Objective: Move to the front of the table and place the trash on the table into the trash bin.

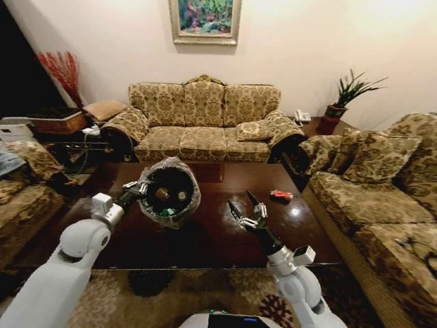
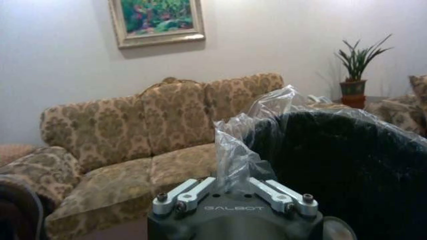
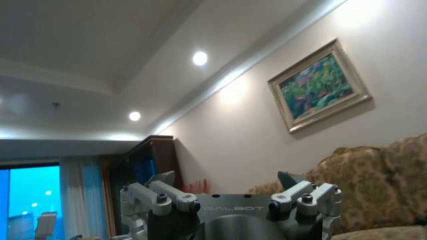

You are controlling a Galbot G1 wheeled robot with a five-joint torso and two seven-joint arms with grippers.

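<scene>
My left gripper [image 1: 140,188] is shut on the rim of the trash bin [image 1: 179,172], a round black bin lined with a clear bag. It holds the bin up, tilted with its mouth toward me, over the left half of the dark glossy table [image 1: 205,236]. Inside the bin lie a tan-and-dark piece of trash [image 1: 162,194], a green piece [image 1: 166,212] and a pale scrap [image 1: 181,195]. A red piece [image 1: 281,195] lies on the table at the right. My right gripper [image 1: 242,203] hangs open over the table's middle, left of the red piece. The left wrist view shows the left gripper [image 2: 233,187] pinching the bin's bag [image 2: 233,150] and rim.
A patterned sofa [image 1: 205,113] stands behind the table and another sofa [image 1: 372,205] runs along its right side. A cushioned seat [image 1: 24,184] is at the left. A potted plant [image 1: 345,96] stands on a corner side table. A patterned rug [image 1: 171,294] lies under the table's near edge.
</scene>
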